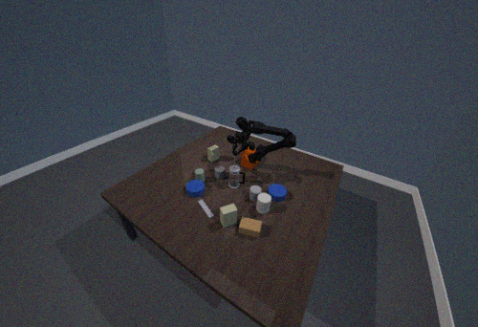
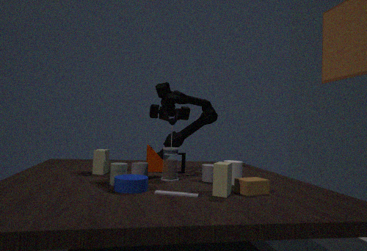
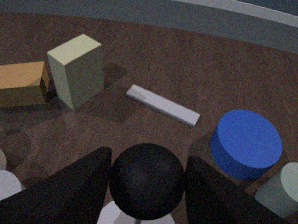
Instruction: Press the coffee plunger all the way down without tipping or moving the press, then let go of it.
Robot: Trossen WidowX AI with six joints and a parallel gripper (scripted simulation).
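sweeping left to right in the wrist view: a pale green block (image 3: pixel 76 70), a white bar (image 3: pixel 162 104), then the black plunger knob (image 3: pixel 147 180) pinched between the gripper (image 3: pixel 147 185) fingers, a blue disc (image 3: pixel 246 144) beyond. the coffee press (image 2: pixel 170 164) stands mid-table, rod raised. glass looks light and tippy; the smooth round knob is the hold, pushed straight down.

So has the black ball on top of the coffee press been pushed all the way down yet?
No, the black ball sits between the pincer's fingers, high above the coffee press on its thin rod.
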